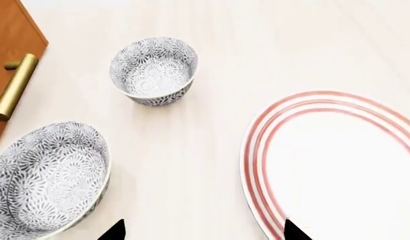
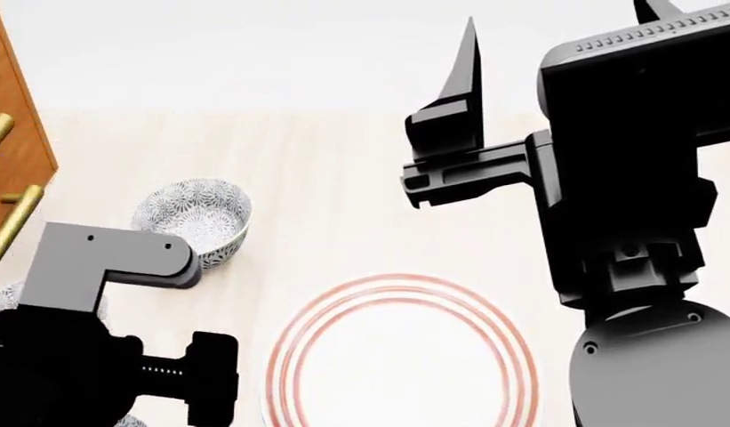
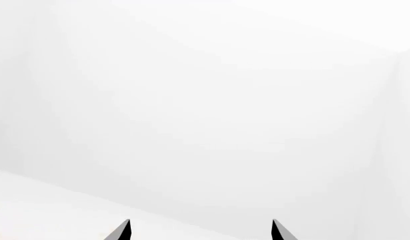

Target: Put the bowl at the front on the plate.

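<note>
Blue-grey floral larger bowl sits just left of the wide red-ringed white plate, ungrasped; my left gripper, jaws apart, hovers between them and must shift over the bowl's rim.

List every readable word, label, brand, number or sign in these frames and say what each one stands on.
None. No text, number or logo shows in any view.
The bowls carry only a blue-grey floral pattern.
The plate carries only thin red rings.
The wooden cabinet with its brass handle is unmarked.
The black arm housings in the head view bear no lettering.
</note>
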You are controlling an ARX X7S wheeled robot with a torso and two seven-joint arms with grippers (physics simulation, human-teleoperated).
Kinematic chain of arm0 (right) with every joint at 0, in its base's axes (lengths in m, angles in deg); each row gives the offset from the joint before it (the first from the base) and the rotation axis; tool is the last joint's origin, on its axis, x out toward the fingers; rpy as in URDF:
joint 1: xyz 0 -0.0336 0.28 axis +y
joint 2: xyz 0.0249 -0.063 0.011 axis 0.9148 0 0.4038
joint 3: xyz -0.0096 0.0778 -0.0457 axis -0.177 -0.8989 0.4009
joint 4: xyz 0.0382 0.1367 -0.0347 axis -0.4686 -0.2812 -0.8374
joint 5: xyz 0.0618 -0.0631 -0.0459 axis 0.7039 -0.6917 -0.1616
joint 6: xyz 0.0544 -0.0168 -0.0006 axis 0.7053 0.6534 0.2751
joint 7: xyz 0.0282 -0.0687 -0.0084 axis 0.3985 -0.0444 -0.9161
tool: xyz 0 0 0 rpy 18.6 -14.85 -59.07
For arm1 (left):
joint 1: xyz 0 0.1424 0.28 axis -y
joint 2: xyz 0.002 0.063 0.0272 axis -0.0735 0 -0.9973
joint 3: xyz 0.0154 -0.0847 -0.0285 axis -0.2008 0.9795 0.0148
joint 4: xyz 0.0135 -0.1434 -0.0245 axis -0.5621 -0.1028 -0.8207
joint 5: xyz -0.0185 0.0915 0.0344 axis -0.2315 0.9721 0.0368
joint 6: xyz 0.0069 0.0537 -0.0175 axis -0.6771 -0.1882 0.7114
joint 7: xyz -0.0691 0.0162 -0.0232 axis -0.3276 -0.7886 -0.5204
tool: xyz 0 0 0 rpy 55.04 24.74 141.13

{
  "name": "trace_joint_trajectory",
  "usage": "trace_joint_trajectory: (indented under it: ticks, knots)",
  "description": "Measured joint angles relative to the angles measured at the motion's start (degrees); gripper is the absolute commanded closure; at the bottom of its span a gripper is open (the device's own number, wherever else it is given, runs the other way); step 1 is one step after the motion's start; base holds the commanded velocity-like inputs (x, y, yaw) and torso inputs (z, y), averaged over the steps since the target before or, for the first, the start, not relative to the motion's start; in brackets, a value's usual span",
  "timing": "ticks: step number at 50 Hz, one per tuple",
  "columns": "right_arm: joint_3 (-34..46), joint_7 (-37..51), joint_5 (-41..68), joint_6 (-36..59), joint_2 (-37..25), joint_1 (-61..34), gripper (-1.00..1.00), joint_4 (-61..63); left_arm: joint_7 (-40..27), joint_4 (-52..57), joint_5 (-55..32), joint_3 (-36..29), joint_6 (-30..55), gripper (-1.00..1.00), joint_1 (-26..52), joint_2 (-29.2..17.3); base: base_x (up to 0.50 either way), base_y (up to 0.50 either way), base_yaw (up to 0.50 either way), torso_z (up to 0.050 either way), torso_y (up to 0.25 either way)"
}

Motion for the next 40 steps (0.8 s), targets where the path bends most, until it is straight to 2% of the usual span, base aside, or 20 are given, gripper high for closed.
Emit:
trace_joint_trajectory:
  ticks: [20, 40]
  knots:
    - [0.4, 0.3, 0.1, -0.9, -0.1, 0.1, -1.00, -0.7, -2.1, -1.4, -3.6, -3.7, -2.3, -1.00, -1.9, -2.0, 0.00, 0.00, 0.00, 0.000, 0.000]
    - [0.8, 0.3, 0.3, -1.5, -0.1, 0.0, -1.00, -1.4, -1.4, -1.9, -4.0, -6.9, -4.5, -1.00, -4.9, -3.7, 0.00, 0.00, 0.00, 0.000, 0.000]
